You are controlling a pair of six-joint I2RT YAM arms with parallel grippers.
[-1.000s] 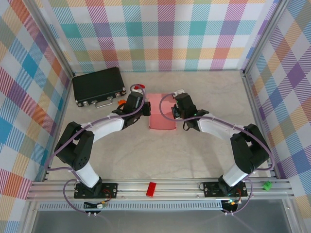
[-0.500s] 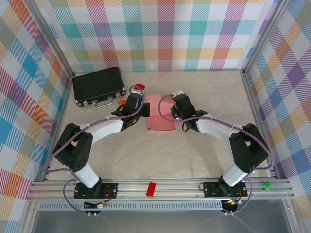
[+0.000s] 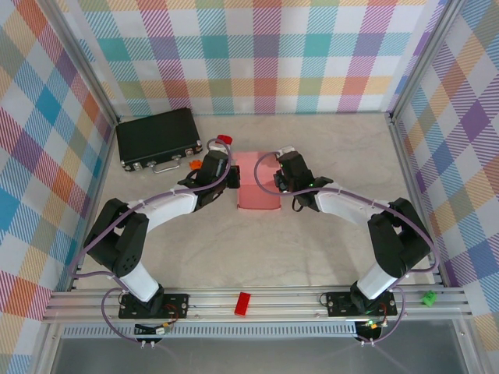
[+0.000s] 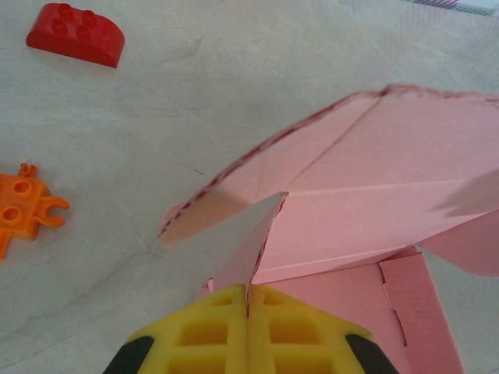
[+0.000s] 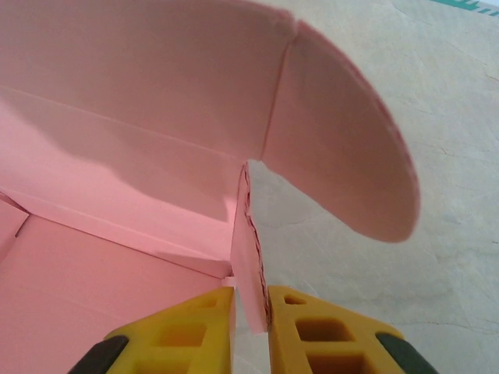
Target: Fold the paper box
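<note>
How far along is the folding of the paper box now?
Done: the paper box has walls raised from its base. In hand: the left gripper pinches one side flap; the right gripper straddles the opposite wall, jaws slightly apart. Left: the rounded flap stands loose, not tucked in.

Left gripper (image 4: 248,294) pinches the paper box (image 4: 374,179) edge; red block (image 4: 76,35), orange piece (image 4: 23,209) nearby.

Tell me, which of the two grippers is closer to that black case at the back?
Left. The left gripper is at the pink paper box's left wall, just right of the black case; the right gripper is across the box, farther away.
</note>
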